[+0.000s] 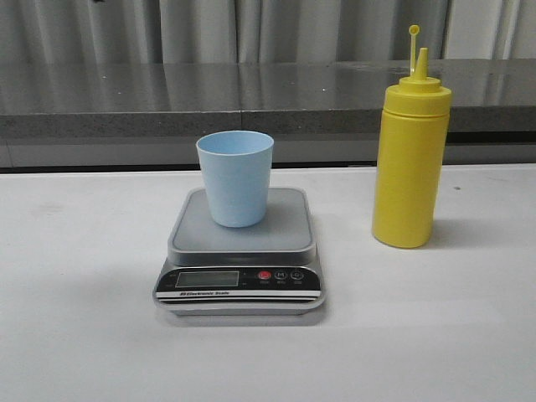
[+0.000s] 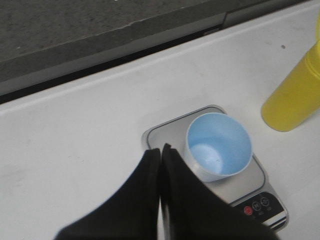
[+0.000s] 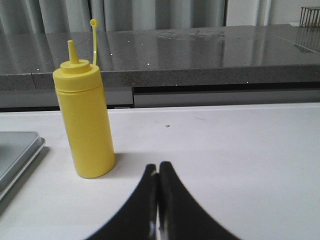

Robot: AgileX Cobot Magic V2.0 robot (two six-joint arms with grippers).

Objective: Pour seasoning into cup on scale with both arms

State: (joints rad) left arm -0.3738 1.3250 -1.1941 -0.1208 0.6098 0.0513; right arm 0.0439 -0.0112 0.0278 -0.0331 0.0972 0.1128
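The pale blue cup point(image 1: 235, 177) stands upright and empty on the grey platform of the scale point(image 1: 240, 251) in the middle of the white table. The yellow seasoning bottle point(image 1: 409, 151) stands upright to the right of the scale, its cap off the nozzle and standing up on its tether. Neither gripper shows in the front view. In the left wrist view my left gripper point(image 2: 161, 148) is shut and empty, above the scale point(image 2: 170, 131) beside the cup point(image 2: 218, 145). In the right wrist view my right gripper point(image 3: 158, 167) is shut and empty, apart from the bottle point(image 3: 84, 120).
A dark grey speckled counter point(image 1: 251, 96) runs along the back of the table, with grey curtains behind it. The white table point(image 1: 84, 335) stretches around the scale and bottle. The scale's edge shows in the right wrist view point(image 3: 15, 150).
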